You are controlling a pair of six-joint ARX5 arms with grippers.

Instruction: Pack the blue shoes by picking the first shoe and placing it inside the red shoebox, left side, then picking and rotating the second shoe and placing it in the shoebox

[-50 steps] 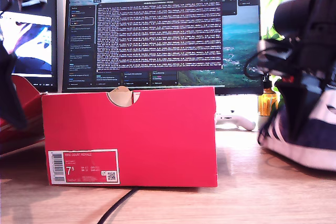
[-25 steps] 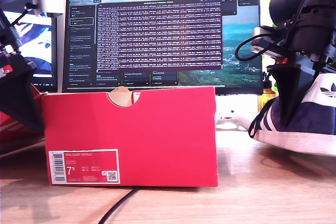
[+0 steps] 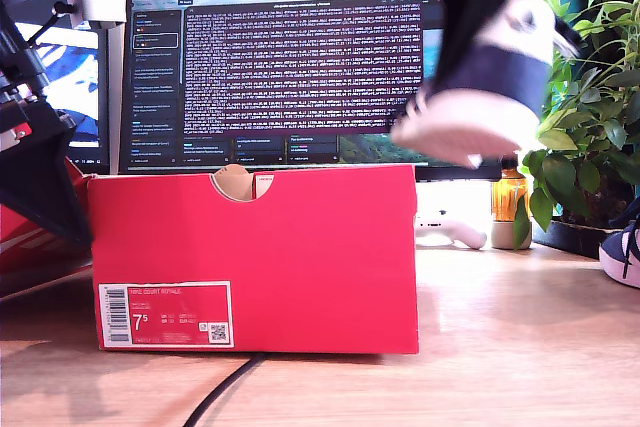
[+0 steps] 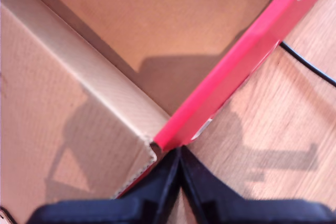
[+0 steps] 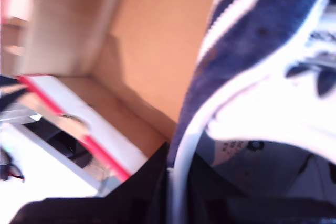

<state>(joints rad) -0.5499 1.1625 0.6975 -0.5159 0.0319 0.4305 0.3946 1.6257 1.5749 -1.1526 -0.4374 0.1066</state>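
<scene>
The red shoebox (image 3: 255,257) stands open-topped on the wooden desk, its 7.5 label facing the exterior camera. My first gripper (image 4: 178,157) is shut on a top corner of the red shoebox (image 4: 231,72); its arm (image 3: 35,167) stands at the exterior view's left. One blue shoe (image 3: 485,72) hangs blurred in the air above the box's end at the exterior view's right. My second gripper (image 5: 170,182) is shut on that blue shoe (image 5: 247,51) at its white-lined collar, with the box's brown inside below. The other blue shoe (image 3: 625,247) shows at the exterior view's right edge.
A large monitor (image 3: 300,57) stands behind the box. A leafy plant (image 3: 585,137), an amber bottle (image 3: 508,192) and a white controller (image 3: 450,230) sit at the exterior view's right. A black cable (image 3: 225,392) runs under the box. A red lid (image 3: 30,237) lies at the left.
The second gripper has lifted the blue shoe off the desk and carried it up and towards the exterior view's left, over the box. The box has shifted slightly right.
</scene>
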